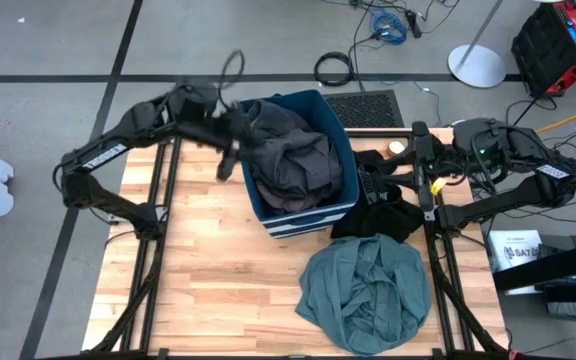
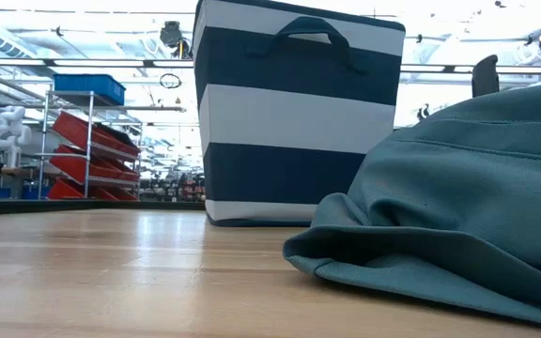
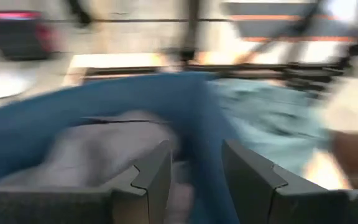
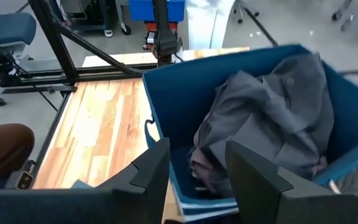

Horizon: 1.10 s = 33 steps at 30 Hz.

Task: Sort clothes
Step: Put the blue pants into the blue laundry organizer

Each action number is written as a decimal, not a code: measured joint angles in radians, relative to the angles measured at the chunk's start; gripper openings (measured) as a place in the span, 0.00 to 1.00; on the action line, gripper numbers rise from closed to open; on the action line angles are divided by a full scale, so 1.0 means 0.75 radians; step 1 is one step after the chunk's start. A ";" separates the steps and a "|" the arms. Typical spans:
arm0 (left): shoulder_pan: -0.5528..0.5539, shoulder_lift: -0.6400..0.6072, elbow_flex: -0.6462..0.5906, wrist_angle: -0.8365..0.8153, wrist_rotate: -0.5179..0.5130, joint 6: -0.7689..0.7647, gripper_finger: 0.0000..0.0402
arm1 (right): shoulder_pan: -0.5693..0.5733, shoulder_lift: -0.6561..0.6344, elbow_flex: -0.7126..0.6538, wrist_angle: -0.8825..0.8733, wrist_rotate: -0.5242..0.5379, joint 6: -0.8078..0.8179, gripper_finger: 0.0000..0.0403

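A navy-and-white striped bin (image 1: 308,222) stands mid-table, seen large in the low view (image 2: 299,122). Dark grey clothes (image 1: 293,155) lie heaped inside it (image 4: 272,118). A grey-green garment (image 1: 368,290) lies crumpled on the wood near the front right (image 2: 458,216). A black garment (image 1: 378,218) lies on the table against the bin's right side. My left gripper (image 1: 230,150) hangs blurred above the bin's left rim, open and empty (image 3: 197,155). My right gripper (image 1: 400,162) waits raised to the right of the bin, open and empty (image 4: 197,152).
Black frame rails (image 1: 158,230) run along both sides of the table. A white box (image 1: 513,248) sits at the right edge. Bare wood (image 1: 208,290) lies near the front left. Cables and a lamp base (image 1: 476,66) lie on the floor beyond the far edge.
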 joint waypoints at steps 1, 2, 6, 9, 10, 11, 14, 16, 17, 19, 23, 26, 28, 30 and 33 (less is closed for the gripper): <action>-0.036 -0.014 -0.026 -0.005 0.034 -0.010 0.37 | 0.000 0.000 0.000 -0.015 0.000 0.025 0.36; -0.081 -0.025 -0.052 -0.007 0.023 -0.022 0.37 | 0.000 0.000 0.000 -0.034 0.000 0.050 0.36; -0.295 -0.056 -0.157 0.007 -0.272 -0.027 0.37 | 0.033 0.014 0.000 -0.085 0.001 0.154 0.36; -0.446 -0.076 -0.234 0.106 -0.374 -0.029 0.37 | 0.093 0.047 0.000 -0.091 0.000 0.229 0.36; -0.491 -0.081 -0.261 0.150 -0.383 -0.031 0.37 | 0.118 0.061 -0.001 -0.090 0.000 0.255 0.36; -0.536 -0.088 -0.293 0.202 -0.388 -0.032 0.37 | 0.145 0.074 -0.014 -0.078 0.000 0.284 0.36; -0.659 -0.095 -0.416 0.385 -0.436 -0.062 0.37 | 0.247 0.100 -0.111 -0.043 0.001 0.393 0.36; -0.733 -0.094 -0.518 0.509 -0.487 -0.100 0.37 | 0.330 0.110 -0.219 0.016 0.000 0.467 0.36; -0.769 -0.093 -0.576 0.576 -0.528 -0.136 0.37 | 0.378 0.111 -0.282 0.047 0.000 0.512 0.36; -0.849 -0.087 -0.691 0.702 -0.630 -0.218 0.37 | 0.474 0.111 -0.414 0.136 0.000 0.610 0.36; -1.011 -0.080 -0.864 0.898 -0.861 -0.390 0.37 | 0.663 0.111 -0.647 0.325 0.011 0.877 0.36; -1.121 -0.074 -0.939 1.041 -1.013 -0.458 0.37 | 0.793 0.116 -0.774 0.403 0.071 1.128 0.36; -1.172 -0.055 -0.951 1.097 -1.077 -0.468 0.37 | 0.869 0.129 -0.816 0.404 0.131 1.261 0.36; -1.208 -0.037 -0.951 1.103 -1.115 -0.446 0.37 | 0.924 0.145 -0.826 0.381 0.198 1.360 0.36; -1.224 -0.010 -0.951 1.098 -1.128 -0.416 0.37 | 0.966 0.178 -0.825 0.392 0.247 1.454 0.36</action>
